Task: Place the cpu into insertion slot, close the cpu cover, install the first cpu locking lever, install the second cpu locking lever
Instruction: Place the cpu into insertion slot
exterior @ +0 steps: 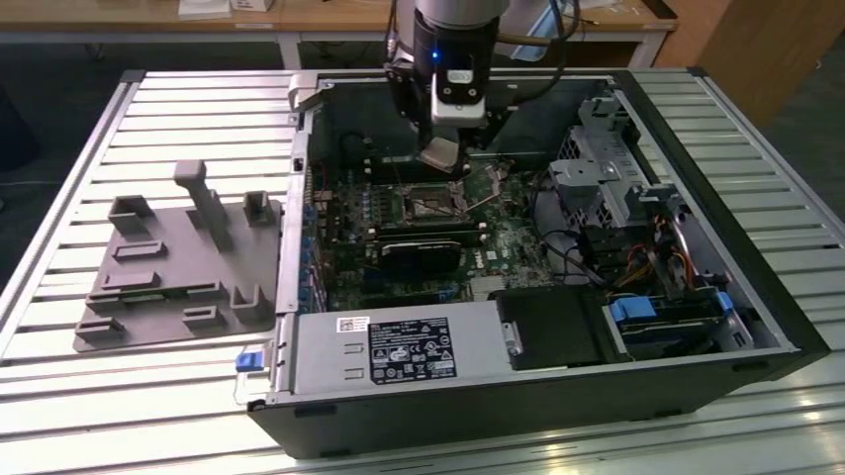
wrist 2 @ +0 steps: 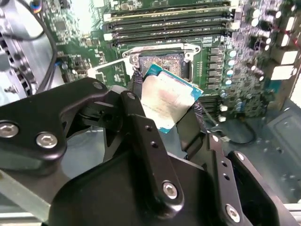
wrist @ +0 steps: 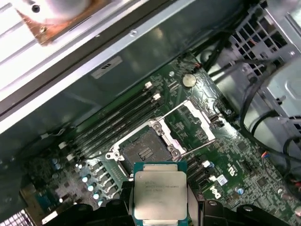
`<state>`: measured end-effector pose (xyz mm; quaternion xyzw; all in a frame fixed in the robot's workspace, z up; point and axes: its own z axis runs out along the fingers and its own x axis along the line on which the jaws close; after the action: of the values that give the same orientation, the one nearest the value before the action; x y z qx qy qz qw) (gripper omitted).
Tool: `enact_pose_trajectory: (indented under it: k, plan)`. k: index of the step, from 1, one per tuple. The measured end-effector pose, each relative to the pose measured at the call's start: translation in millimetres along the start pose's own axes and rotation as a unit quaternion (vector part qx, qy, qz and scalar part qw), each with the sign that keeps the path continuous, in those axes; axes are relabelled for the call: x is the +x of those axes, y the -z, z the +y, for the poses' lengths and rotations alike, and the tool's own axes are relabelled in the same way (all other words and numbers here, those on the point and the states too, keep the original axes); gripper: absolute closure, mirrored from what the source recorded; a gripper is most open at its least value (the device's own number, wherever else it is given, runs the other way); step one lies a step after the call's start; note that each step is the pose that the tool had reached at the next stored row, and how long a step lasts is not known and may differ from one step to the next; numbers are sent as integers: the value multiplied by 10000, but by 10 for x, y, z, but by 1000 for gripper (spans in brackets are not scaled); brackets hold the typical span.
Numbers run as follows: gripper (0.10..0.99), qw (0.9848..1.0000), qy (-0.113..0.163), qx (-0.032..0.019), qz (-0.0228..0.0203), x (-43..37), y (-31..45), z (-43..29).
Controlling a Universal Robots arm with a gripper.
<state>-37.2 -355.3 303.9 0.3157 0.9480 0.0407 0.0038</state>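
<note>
My gripper (exterior: 442,158) hangs inside the open computer case, shut on the cpu (wrist: 160,195), a flat silver square with a teal-green rim held by two opposite edges between black fingers (wrist 2: 136,92). The chip is tilted and sits a short way above the board, beside the insertion slot (wrist: 143,150), whose dark pin field lies bare. The cpu cover (wrist: 197,120), a silvery windowed frame, is swung open to the right of the slot in the exterior view. A thin locking lever (wrist: 200,146) stands free beside it. In the exterior view the insertion slot (exterior: 429,205) lies just below the gripper.
Long black memory slots (wrist: 117,122) run next to the socket. A black rectangular block (exterior: 422,252) sits in front of it. The power supply (exterior: 396,351), drive bays (exterior: 660,317) and cables (exterior: 581,257) crowd the case. A grey fixture (exterior: 172,267) rests on the table at the exterior view's left.
</note>
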Motion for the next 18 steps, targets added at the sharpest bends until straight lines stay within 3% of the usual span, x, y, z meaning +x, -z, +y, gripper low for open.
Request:
enact_pose_trajectory:
  k: [4,8,18]
  plan:
    - [545,9993,-367,-7,-29,-1,-27,-2]
    - [545,9974,-725,-14,-58,-1,-56,-4]
    - [545,9884,-1512,-33,-126,5,-146,-17]
